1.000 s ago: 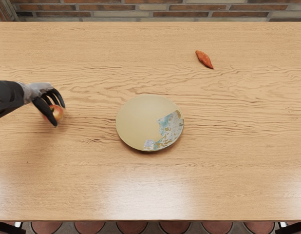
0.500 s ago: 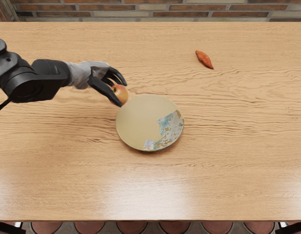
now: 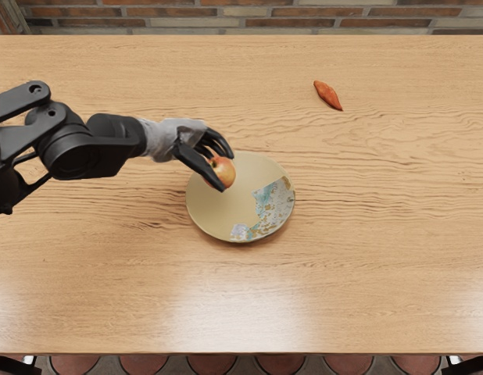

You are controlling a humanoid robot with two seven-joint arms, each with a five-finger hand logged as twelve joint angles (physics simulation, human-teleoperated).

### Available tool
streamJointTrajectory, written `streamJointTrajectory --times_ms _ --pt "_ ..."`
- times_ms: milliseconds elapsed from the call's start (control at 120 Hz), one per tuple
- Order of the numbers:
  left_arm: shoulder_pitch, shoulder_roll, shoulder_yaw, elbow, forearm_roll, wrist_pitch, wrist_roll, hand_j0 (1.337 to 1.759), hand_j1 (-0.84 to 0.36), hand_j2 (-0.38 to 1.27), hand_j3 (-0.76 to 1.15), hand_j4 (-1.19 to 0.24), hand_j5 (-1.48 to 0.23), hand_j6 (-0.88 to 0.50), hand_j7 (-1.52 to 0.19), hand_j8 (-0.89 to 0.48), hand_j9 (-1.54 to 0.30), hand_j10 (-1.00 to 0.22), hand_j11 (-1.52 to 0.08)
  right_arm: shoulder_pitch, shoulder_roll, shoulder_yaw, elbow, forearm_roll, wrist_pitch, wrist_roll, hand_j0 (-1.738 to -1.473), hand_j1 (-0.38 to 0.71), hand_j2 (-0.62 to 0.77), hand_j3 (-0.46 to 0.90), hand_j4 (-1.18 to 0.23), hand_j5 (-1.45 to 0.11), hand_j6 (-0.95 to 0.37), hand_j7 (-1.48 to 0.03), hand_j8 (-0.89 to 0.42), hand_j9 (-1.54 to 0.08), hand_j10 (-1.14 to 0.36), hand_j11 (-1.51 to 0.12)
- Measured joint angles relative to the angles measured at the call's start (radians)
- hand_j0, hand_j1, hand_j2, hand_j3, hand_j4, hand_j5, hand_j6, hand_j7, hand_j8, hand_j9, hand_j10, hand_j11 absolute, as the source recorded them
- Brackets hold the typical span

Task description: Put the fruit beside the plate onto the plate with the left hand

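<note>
Now that your left hand [image 3: 196,148], clamped on the round red-yellow apple [image 3: 223,171], has carried it over the round beige plate [image 3: 226,209], you need only lower and release.

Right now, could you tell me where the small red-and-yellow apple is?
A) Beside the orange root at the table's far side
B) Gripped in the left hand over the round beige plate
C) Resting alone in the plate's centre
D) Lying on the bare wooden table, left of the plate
B: the left hand grips the small red-and-yellow apple over the upper-left part of the round beige plate.
</note>
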Motion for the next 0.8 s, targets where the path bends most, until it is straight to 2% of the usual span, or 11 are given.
streamJointTrajectory --times_ms 117,158,383,500,533,567,608,700,800 --pt "0.005 -0.011 0.004 0.002 0.003 0.000 0.000 1.656 -0.31 0.49 0.00 -0.69 -0.97 -0.47 -0.93 -0.42 -0.94 -0.65 -0.94 0.000 0.000 0.000 0.000 0.000 0.000 0.000 -1.658 -0.32 0.00 0.00 -0.02 -0.03 -0.02 -0.03 -0.02 -0.03 -0.02 -0.03" --pt "0.005 -0.019 0.005 0.004 0.005 0.001 0.000 1.656 -0.29 0.45 0.00 -0.66 -0.91 -0.47 -0.88 -0.43 -0.89 -0.64 -0.90 0.000 0.000 0.000 0.000 0.000 0.000 0.000 -1.658 -0.32 0.00 0.00 -0.02 -0.03 -0.02 -0.03 -0.02 -0.03 -0.02 -0.03" --pt "0.004 -0.008 0.002 0.041 0.006 0.002 0.000 1.657 0.08 0.16 0.00 -0.26 -0.36 -0.20 -0.35 -0.19 -0.35 -0.26 -0.35 0.000 0.000 0.000 0.000 0.000 0.000 0.000 -1.658 -0.32 0.00 0.00 -0.02 -0.03 -0.02 -0.03 -0.02 -0.03 -0.02 -0.03" --pt "0.011 0.209 -0.046 0.044 -0.059 -0.017 0.000 1.658 0.20 0.09 0.00 -0.15 -0.20 -0.12 -0.20 -0.11 -0.20 -0.15 -0.20 0.000 0.000 0.000 0.000 0.000 0.000 0.000 -1.658 -0.32 0.00 0.00 -0.02 -0.03 -0.02 -0.03 -0.02 -0.03 -0.02 -0.03" --pt "0.011 0.269 -0.057 0.044 -0.112 -0.031 0.000 1.658 0.22 0.08 0.00 -0.13 -0.17 -0.10 -0.17 -0.09 -0.17 -0.12 -0.17 0.000 0.000 0.000 0.000 0.000 0.000 0.000 -1.658 -0.32 0.00 0.00 -0.02 -0.03 -0.02 -0.03 -0.02 -0.03 -0.02 -0.03" --pt "0.043 0.359 -0.065 0.044 -0.199 -0.050 0.000 1.658 0.24 0.06 0.00 -0.11 -0.15 -0.08 -0.14 -0.08 -0.15 -0.10 -0.15 0.000 0.000 0.000 0.000 0.000 0.000 0.000 -1.658 -0.32 0.00 0.00 -0.02 -0.03 -0.02 -0.03 -0.02 -0.03 -0.02 -0.03" --pt "0.063 0.460 -0.072 0.045 -0.316 -0.122 0.000 1.658 0.26 0.05 0.00 -0.09 -0.12 -0.07 -0.12 -0.06 -0.12 -0.08 -0.12 0.000 0.000 0.000 0.000 0.000 0.000 0.001 -1.658 -0.32 0.00 0.00 -0.02 -0.03 -0.02 -0.03 -0.02 -0.03 -0.02 -0.03" --pt "0.092 0.541 -0.080 0.047 -0.499 -0.269 0.000 1.658 0.29 0.03 0.00 -0.06 -0.08 -0.04 -0.07 -0.04 -0.08 -0.05 -0.08 0.000 0.000 0.000 0.000 0.000 0.000 0.001 -1.658 -0.32 0.00 0.00 -0.02 -0.03 -0.02 -0.03 -0.02 -0.03 -0.02 -0.03" --pt "0.094 0.556 -0.083 0.049 -0.596 -0.347 0.000 1.658 0.31 0.02 0.00 -0.03 -0.05 -0.03 -0.05 -0.02 -0.05 -0.03 -0.05 0.000 0.000 0.000 0.000 0.000 0.000 0.001 -1.658 -0.32 0.00 0.00 -0.02 -0.03 -0.02 -0.03 -0.02 -0.03 -0.02 -0.03"
